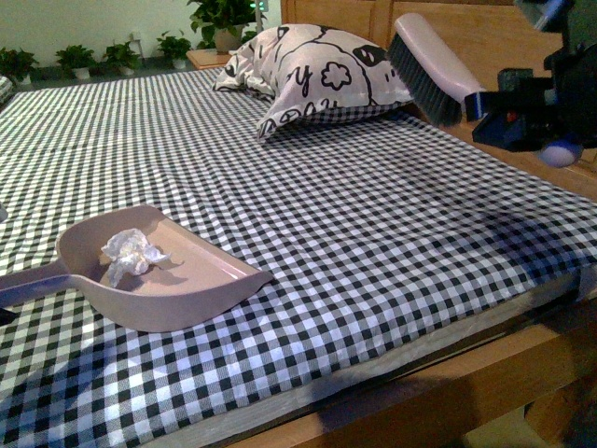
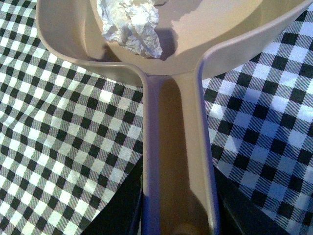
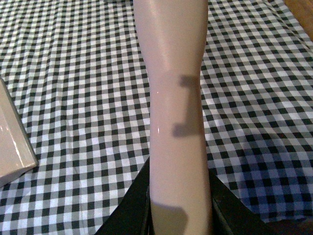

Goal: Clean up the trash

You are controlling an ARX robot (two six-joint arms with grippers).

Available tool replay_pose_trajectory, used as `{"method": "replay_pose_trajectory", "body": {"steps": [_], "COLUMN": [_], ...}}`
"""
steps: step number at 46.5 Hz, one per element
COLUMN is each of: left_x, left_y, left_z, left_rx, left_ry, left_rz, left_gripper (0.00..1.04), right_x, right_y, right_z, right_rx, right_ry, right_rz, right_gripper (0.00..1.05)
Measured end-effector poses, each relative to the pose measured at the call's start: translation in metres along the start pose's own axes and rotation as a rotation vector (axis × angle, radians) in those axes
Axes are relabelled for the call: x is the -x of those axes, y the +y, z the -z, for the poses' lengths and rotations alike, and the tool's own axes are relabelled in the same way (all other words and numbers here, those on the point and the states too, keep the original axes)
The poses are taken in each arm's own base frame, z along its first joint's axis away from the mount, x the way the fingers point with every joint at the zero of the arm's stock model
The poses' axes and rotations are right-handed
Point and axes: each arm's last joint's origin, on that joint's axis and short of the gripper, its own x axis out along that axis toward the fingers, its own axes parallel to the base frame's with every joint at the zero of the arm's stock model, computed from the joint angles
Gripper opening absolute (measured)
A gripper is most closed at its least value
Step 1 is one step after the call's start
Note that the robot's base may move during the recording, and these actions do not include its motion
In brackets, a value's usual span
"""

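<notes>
Paper ball [image 1: 131, 255] is sitting in dustpan [image 1: 201, 280] near bed's left edge; left hand [image 2: 178, 215] is clamping its handle, right hand [image 3: 178, 210] is clamping brush [image 1: 431, 67].

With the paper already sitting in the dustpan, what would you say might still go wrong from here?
1. The paper ball lies loose in the dustpan; tipping it toward its open lip could roll the ball back onto the checked cloth.
2. The raised brush hangs close to the pillow and might clip it.
</notes>
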Motion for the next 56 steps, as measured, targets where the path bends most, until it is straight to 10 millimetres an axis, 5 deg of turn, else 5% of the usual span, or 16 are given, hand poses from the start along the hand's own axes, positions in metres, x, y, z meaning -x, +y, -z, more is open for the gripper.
{"method": "replay_pose_trajectory", "body": {"steps": [15,31,47,56], "left_x": [-0.005,0.011,0.085,0.139], "left_y": [-0.002,0.008,0.037,0.032], "left_z": [-0.002,-0.020,-0.043,-0.056], "left_rx": [0.116,0.269,0.266,0.310], "left_ry": [-0.069,-0.104,-0.120,-0.175], "left_rz": [-0.086,-0.153,-0.637,-0.806], "left_gripper": [0.28,0.28,0.28,0.28], "right_x": [0.013,0.035,0.099,0.136], "right_y": [-0.004,-0.004,-0.003,-0.008], "right_z": [0.001,-0.011,-0.017,-0.015], "right_rx": [-0.026,-0.035,-0.052,-0.059], "right_ry": [-0.010,-0.052,-0.145,-0.187], "right_rz": [-0.015,-0.017,-0.022,-0.044], "right_gripper": [0.20,0.20,0.20,0.20]}}
